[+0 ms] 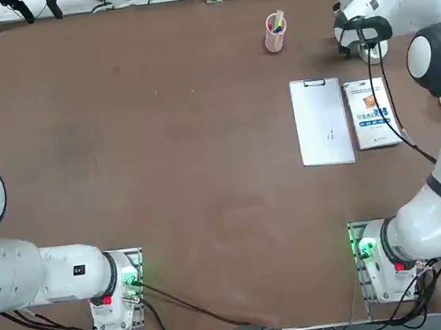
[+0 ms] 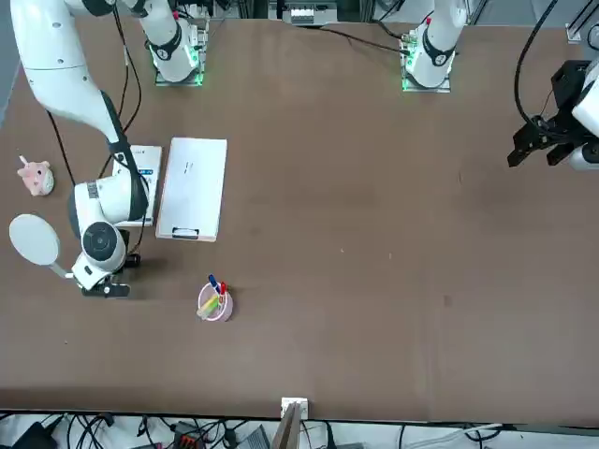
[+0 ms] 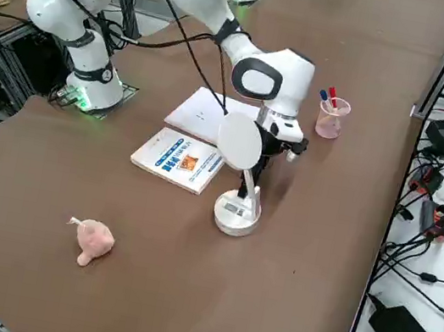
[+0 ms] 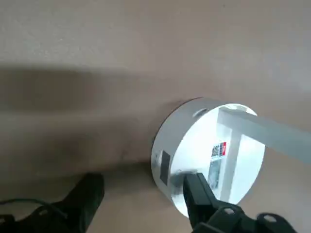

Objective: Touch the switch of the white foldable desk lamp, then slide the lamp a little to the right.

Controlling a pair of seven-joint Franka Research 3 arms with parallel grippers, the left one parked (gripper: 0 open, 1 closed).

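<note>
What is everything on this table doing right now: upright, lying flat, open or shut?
white foldable desk lamp: upright on its round base, head raised.
right hand: open, low beside the lamp's base, one finger over its edge.
pink pen cup: upright, pens inside.
clipboard: lying flat.
book: lying flat, closed, beside the clipboard.
pink plush toy: lying alone on the table.

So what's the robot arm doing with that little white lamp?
The right gripper is down at the white lamp's round base with its fingers open, one finger over the base's edge, not holding it. A pink pen cup, a clipboard, a book and a pink plush toy lie on the table.
</note>
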